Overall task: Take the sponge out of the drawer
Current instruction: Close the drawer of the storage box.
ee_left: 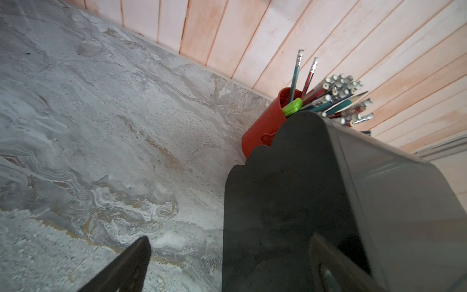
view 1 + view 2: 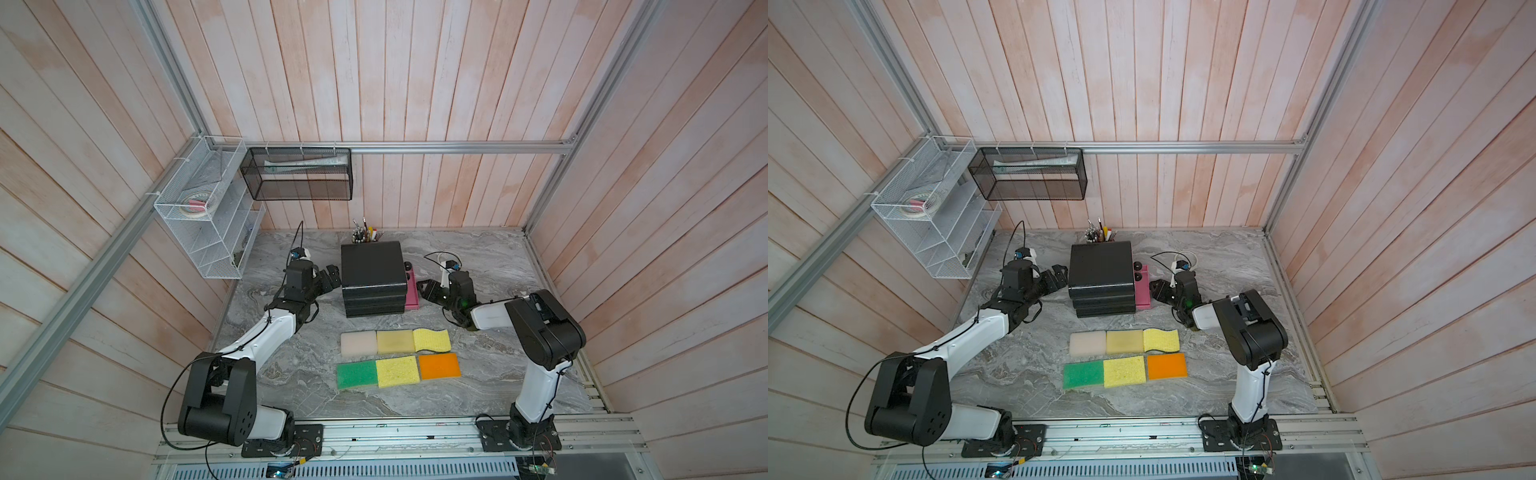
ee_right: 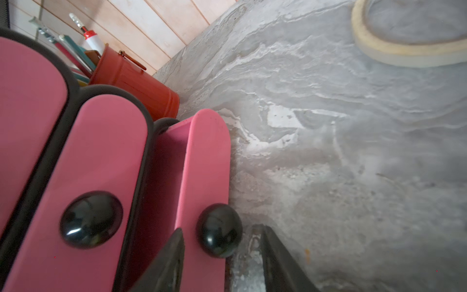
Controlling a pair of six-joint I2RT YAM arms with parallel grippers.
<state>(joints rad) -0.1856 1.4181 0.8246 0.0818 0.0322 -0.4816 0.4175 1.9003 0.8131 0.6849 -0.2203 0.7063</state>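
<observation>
The marble table [image 2: 478, 266] carries a black drawer cabinet [image 2: 372, 270] at its far middle, pink fronts facing right. Six sponges lie on the table on the near side of the cabinet, in two rows of three. From left to right, the far row holds a cream sponge [image 2: 358, 343], a tan sponge [image 2: 395, 341] and a wavy yellow sponge [image 2: 432, 340]. The near row holds a green sponge [image 2: 356, 374], a square yellow sponge [image 2: 397, 372] and an orange sponge [image 2: 440, 365].

The bottom drawer [image 3: 204, 164] stands partly pulled out to the right. The slot of its inside that shows is pink wall only, and I cannot tell whether a sponge lies deeper in. A red pencil cup [image 2: 365, 236] stands just behind the cabinet.

My left pincer [image 2: 331, 277], spread wide and holding nothing, sits just beside the cabinet's left wall. My right pincer [image 3: 220, 228] stands about half open at the drawer's front. One finger is on each side of the black knob [image 3: 218, 235], with a sliver of gap on both sides.
</observation>
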